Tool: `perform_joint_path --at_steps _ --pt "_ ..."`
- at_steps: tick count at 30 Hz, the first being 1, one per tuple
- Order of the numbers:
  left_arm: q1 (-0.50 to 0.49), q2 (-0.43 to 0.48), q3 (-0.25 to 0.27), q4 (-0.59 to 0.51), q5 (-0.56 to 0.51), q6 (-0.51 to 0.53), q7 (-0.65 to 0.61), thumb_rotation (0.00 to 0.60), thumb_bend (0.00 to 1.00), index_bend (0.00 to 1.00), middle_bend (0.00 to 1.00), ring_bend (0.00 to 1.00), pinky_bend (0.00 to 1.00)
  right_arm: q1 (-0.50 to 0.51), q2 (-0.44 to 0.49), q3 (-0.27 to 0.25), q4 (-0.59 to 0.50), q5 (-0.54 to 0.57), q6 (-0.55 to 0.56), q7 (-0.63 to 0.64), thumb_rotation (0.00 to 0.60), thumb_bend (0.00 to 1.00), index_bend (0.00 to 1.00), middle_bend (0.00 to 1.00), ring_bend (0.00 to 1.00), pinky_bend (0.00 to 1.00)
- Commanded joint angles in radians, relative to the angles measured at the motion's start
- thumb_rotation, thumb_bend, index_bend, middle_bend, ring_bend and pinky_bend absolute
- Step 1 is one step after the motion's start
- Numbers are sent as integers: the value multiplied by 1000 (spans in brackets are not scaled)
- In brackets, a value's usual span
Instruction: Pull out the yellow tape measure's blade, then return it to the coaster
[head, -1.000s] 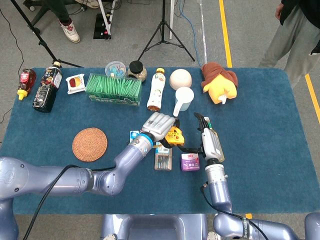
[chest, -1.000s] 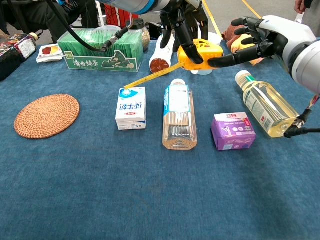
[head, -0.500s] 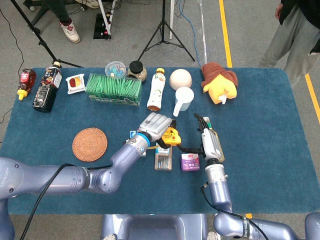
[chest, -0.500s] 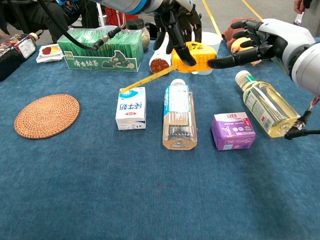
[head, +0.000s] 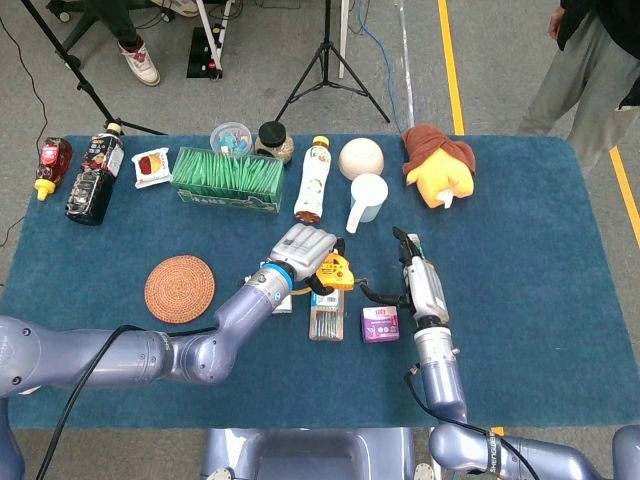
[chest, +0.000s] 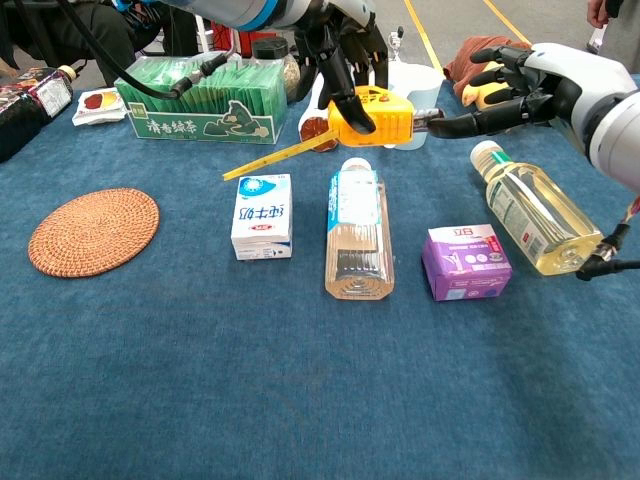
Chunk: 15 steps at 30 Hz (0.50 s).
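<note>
The yellow tape measure (chest: 385, 115) (head: 335, 271) hangs above the table's middle, gripped from above by my left hand (chest: 340, 40) (head: 301, 252). Its yellow blade (chest: 275, 158) sticks out, slanting down to the left over the milk carton. My right hand (chest: 515, 85) (head: 398, 291) hovers to the right with fingers spread and holds a silver piece coming out of the yellow case. One fingertip (chest: 435, 124) reaches the silver piece's right end. The round woven coaster (chest: 94, 231) (head: 180, 288) lies bare at the left.
Below the tape measure lie a milk carton (chest: 263, 215), a clear bottle (chest: 358, 230), a purple box (chest: 465, 262) and an oil bottle (chest: 535, 210). A green tea box (chest: 195, 100), a drink bottle (head: 310, 180), a white cup (head: 366, 198) and a plush toy (head: 438, 163) line the back.
My left hand has carried the tape measure a little to the left with the blade still out. The right hand has stayed roughly in place, its fingertip now apart from the case, at the silver piece's end.
</note>
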Motion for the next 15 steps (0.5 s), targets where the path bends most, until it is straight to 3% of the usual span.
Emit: perform_joint_path --at_steps 1,8,15 --pt "3 1 6 2 3 -2 -2 589 396 543 494 509 586 0 1 -1 1 -1 0 0 532 209 22 115 122 200" --pt "8 7 15 6 14 -10 -12 583 396 543 495 510 586 -4 5 0 4 -2 3 8 535 224 76 136 143 205" --pt "10 9 17 9 19 -12 -20 584 396 543 495 510 586 -6 3 1 7 -9 6 16 542 295 323 184 191 229"
